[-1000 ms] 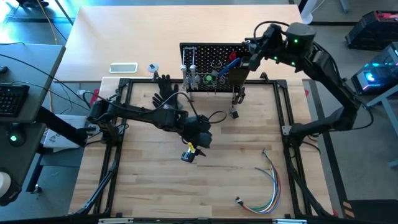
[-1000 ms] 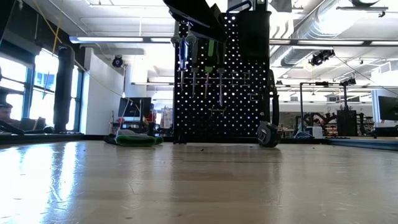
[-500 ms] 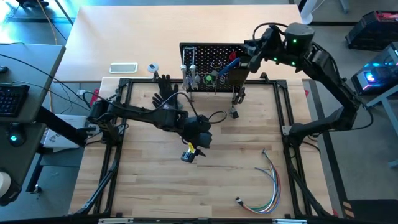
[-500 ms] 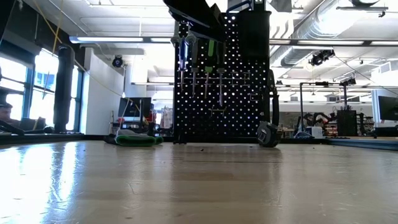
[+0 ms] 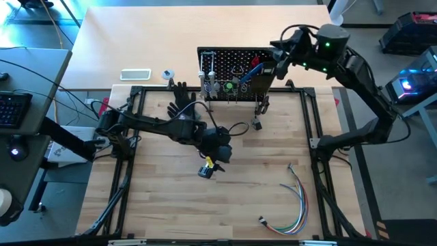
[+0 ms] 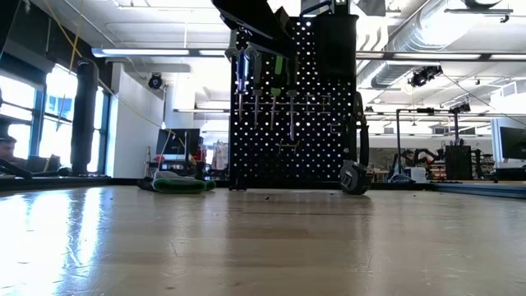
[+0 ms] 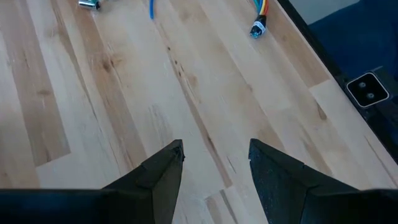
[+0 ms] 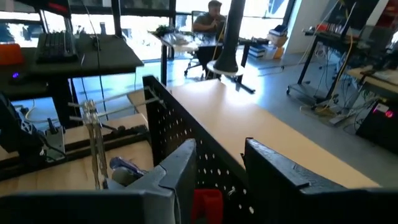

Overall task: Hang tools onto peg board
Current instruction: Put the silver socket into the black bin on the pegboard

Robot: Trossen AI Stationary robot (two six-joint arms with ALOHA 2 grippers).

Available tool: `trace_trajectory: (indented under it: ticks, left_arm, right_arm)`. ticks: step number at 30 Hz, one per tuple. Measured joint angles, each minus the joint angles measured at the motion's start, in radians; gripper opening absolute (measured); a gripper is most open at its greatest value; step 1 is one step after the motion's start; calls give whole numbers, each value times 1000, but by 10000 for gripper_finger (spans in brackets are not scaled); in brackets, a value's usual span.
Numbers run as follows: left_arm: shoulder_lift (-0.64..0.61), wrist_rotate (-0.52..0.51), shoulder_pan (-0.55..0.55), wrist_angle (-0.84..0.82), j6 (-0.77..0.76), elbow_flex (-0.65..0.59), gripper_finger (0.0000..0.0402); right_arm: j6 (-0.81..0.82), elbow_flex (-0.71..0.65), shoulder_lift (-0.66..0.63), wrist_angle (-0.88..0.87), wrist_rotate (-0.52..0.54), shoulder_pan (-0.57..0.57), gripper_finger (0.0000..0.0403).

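1. The peg board (image 5: 235, 65) stands upright at the far side of the wooden table (image 5: 171, 205); I take it as the landmark.
2. Several tools (image 5: 229, 85) already hang on the board's front: silver wrenches (image 5: 212, 75), a green-handled one and a red-handled tool (image 5: 256, 68).
3. In the low view the hanging tools (image 6: 271, 82) show as dark shapes against the board (image 6: 296, 140).
4. The right gripper (image 5: 273, 65) is at the top edge of the board, at its right end, just above the red-handled tool.
5. In the right wrist view its fingers (image 8: 180, 174) stand apart with nothing between them; something red (image 8: 207, 204) shows low between them, near the board (image 8: 180, 134).
6. The left gripper (image 5: 220, 152) hovers over the table in front of the board, well apart from it.
7. Its fingers (image 7: 165, 171) are apart and hold nothing; bare wood lies below them.
8. The small thing (image 5: 208, 169) with a yellow part at the left gripper is part of the arm, on the side away from the board.
9. A black glove (image 5: 179, 96) lies left of the board.
10. A bundle of coloured wires (image 5: 293, 198) lies far in front of the board, to the right.
11. No brand, label or writing can be read anywhere.
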Motion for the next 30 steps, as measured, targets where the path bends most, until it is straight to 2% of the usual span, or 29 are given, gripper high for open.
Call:
trace_trajectory:
  ticks: [7,11,15,20,30]
  left_arm:
    - [0,-16,17,-1,1,0,177]
    - [-15,-17,40,-7,1,0,177]
    - [-64,-18,63,-23,1,0,177]
    - [-184,-50,79,-64,3,0,177]
    - [-563,-305,64,-191,-55,-10,177]
  right_arm:
    - [-34,40,-37,8,-3,20,130]
    - [-69,48,-81,7,-2,69,130]
    - [-97,48,-137,-10,51,138,130]
    - [-114,48,-211,-61,104,225,130]
    - [-75,4,-325,-272,108,307,130]
